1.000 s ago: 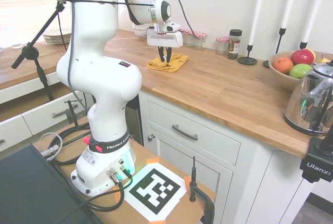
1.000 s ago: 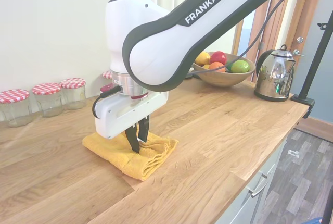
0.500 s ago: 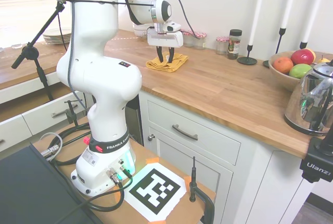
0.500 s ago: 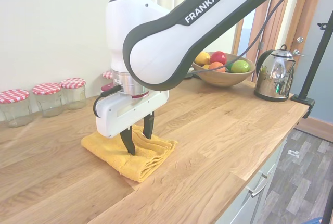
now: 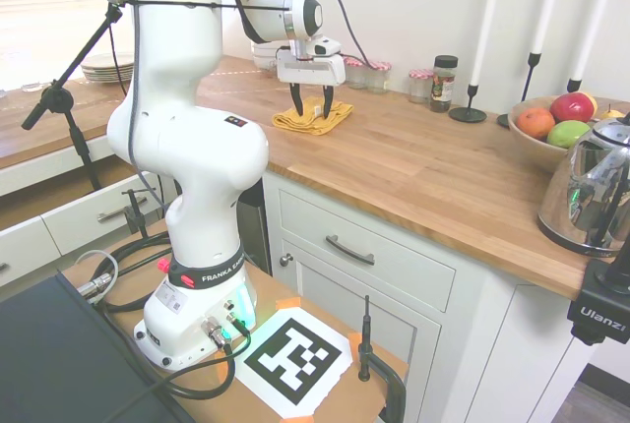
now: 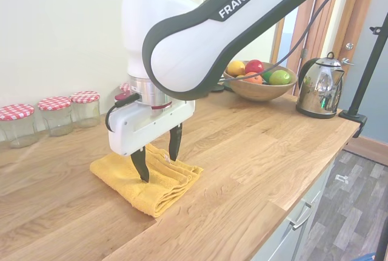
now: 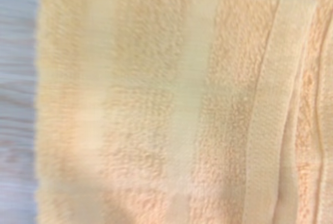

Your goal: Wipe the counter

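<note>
The pincer (image 6: 158,153) hung open directly above the folded yellow towel (image 6: 145,177), its two fingers spread and gripping nothing, tips just clear of the cloth. The towel lay flat on the wooden counter (image 6: 254,152) straight below, its long side running along the counter in front of the jars (image 6: 57,114). The wrist view showed only terry pile and hem bands, with a strip of counter at the left; the exterior views alone showed the fingers apart.

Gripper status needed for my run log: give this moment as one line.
gripper: open | above yellow towel | towel: folded, flat on counter
</note>
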Action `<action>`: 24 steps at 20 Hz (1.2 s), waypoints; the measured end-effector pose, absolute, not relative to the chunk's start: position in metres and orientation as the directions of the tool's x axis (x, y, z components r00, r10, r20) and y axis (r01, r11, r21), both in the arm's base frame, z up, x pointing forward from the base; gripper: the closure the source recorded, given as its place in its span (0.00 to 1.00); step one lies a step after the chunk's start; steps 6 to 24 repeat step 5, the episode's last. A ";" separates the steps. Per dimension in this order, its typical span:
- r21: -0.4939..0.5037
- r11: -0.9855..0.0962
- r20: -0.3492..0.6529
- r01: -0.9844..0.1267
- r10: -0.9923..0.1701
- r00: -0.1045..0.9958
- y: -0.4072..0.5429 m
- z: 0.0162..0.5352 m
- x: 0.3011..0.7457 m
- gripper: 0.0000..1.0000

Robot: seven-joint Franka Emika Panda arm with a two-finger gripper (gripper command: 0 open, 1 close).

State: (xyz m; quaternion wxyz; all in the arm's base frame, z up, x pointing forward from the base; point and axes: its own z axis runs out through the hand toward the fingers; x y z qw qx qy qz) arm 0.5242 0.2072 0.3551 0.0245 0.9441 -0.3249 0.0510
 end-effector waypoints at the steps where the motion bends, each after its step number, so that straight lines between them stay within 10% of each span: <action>1: 0.008 -0.788 0.115 -0.615 -0.611 0.783 0.208 0.359 0.523 0.00; 24: 0.001 -0.787 0.119 -0.617 -0.613 0.781 0.208 0.370 0.519 0.00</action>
